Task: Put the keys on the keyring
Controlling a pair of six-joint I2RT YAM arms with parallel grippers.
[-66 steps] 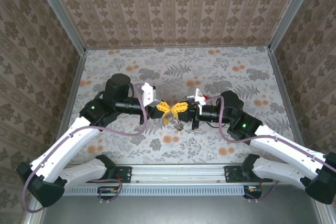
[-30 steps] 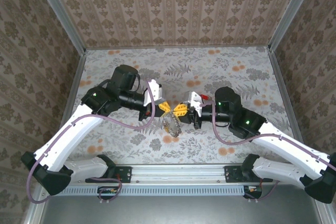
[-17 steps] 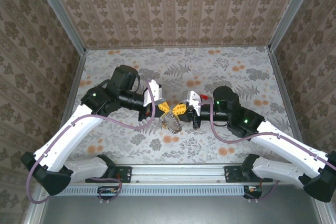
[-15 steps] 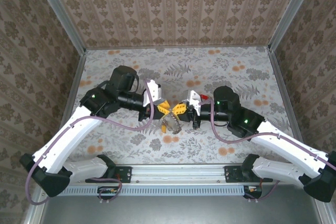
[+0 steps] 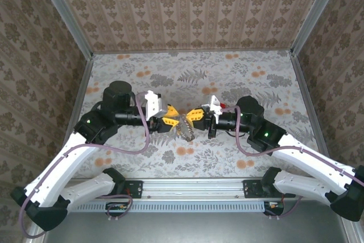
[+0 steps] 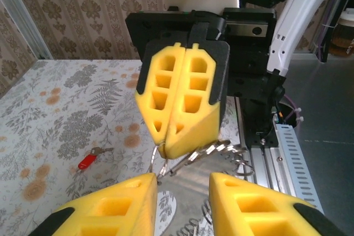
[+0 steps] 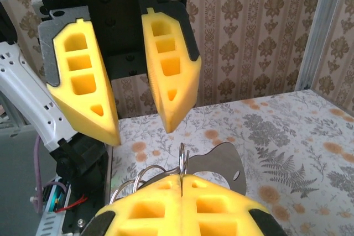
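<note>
Right jaws pinch the keyring [image 5: 186,132] at frame centre; left jaws gape (empty). That thin pinch might slip, dropping it onto the desk [image 5: 239,75].

Honestly can't make out any readable text, labels, brand names or numbers anywhere in these shots.

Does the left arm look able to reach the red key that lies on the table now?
Probably yes. The left gripper stands open and empty, and the red key lies alone on bare table. The right gripper, shut on the keyring, hangs close beside that path.
</note>
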